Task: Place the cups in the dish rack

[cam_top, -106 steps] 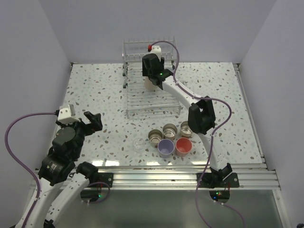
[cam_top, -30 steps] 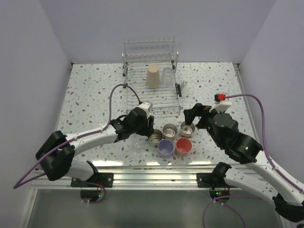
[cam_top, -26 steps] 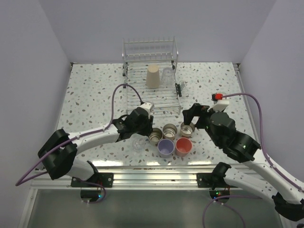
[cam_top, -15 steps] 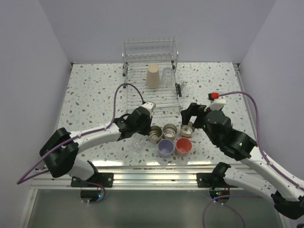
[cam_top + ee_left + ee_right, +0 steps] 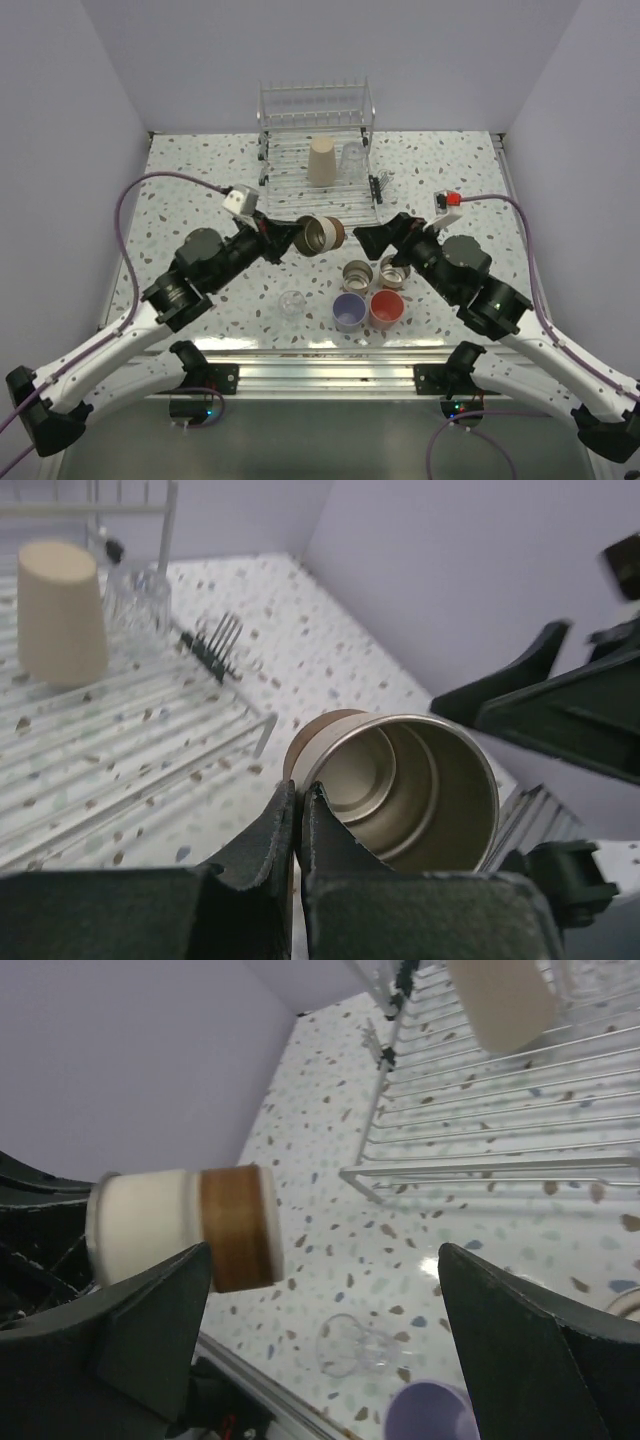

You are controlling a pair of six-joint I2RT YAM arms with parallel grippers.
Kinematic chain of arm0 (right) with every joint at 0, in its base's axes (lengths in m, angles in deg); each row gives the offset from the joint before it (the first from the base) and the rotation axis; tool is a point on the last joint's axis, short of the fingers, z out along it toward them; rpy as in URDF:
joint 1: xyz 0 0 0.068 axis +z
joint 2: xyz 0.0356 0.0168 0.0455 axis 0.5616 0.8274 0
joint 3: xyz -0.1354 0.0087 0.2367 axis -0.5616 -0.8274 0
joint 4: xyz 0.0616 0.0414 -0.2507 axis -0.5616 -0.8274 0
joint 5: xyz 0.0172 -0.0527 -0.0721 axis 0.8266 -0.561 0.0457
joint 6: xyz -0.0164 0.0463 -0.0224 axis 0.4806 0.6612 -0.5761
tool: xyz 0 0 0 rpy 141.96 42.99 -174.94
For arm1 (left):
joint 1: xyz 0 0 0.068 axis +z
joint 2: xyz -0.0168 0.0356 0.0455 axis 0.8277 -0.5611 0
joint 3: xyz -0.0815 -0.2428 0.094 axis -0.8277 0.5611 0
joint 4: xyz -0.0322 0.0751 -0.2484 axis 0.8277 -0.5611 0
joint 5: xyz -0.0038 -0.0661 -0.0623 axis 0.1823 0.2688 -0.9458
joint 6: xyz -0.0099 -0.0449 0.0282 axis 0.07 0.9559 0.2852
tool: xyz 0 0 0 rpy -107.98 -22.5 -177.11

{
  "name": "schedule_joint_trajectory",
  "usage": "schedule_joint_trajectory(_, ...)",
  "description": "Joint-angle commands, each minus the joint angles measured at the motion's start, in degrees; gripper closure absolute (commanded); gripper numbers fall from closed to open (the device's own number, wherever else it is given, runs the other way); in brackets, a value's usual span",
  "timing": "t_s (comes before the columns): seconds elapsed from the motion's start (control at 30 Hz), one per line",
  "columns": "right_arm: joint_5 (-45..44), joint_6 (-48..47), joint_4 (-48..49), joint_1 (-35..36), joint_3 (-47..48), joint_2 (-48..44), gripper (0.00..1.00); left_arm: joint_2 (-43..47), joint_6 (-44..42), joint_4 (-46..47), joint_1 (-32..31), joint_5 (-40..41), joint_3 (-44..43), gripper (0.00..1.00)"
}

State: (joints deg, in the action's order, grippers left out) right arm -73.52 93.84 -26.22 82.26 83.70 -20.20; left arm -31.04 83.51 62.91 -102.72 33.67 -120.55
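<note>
Cups, eight in all. Two in the dish rack (image 5: 283, 205) toward the bench's (image 5: 190, 180) far edge: one beige cup (image 5: 321, 162) upside down, one clear cup (image 5: 351, 160) just beside it. Five along the near edge: two upright metallic cups (image 5: 357, 272), one lavender cup (image 5: 348, 311), one coral cup (image 5: 386, 308), one clear tumbler (image 5: 291, 302). Third metallic cup (image 5: 321, 236) on its side in the air, rim pinched by the fully closed left gripper (image 5: 300, 798). Right gripper (image 5: 380, 233) spread wide, holding nothing, near the upright metallic cups.

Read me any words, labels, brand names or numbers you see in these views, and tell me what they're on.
None. The metallic cup in the left gripper, the beige cup and the dish rack show no lettering, numbers or logos in any view.
</note>
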Motion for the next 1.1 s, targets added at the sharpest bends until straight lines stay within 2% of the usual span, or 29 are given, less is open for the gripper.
schedule_joint_trajectory(0.0,8.36,9.83,19.18,0.07,-7.55,-3.24,0.02,7.59,2.36,18.56,0.97,-6.40,6.14,1.00)
schedule_joint_trajectory(0.03,9.42,14.03,26.27,-0.02,-9.42,-3.77,0.02,8.56,2.54,19.56,1.06,-6.31,6.76,1.00)
schedule_joint_trajectory(0.13,12.14,21.16,35.70,0.15,-13.65,-3.08,0.02,12.34,3.68,25.00,1.06,-7.79,10.27,1.00)
schedule_joint_trajectory(0.27,16.36,27.59,43.11,0.07,-14.88,1.48,0.02,17.70,6.32,37.28,1.15,-10.09,17.83,1.00)
schedule_joint_trajectory(0.43,17.86,34.19,51.10,0.07,-17.25,5.36,0.02,20.26,8.08,45.31,1.15,-10.01,22.85,1.00)
schedule_joint_trajectory(0.7,18.03,38.76,54.81,0.15,-19.72,5.36,0.02,20.96,8.26,49.36,1.06,-8.69,25.14,1.00)
schedule_joint_trajectory(1.07,17.95,42.55,58.94,1.65,-19.90,6.24,0.02,16.13,10.80,58.57,1.15,-7.28,27.60,1.00)
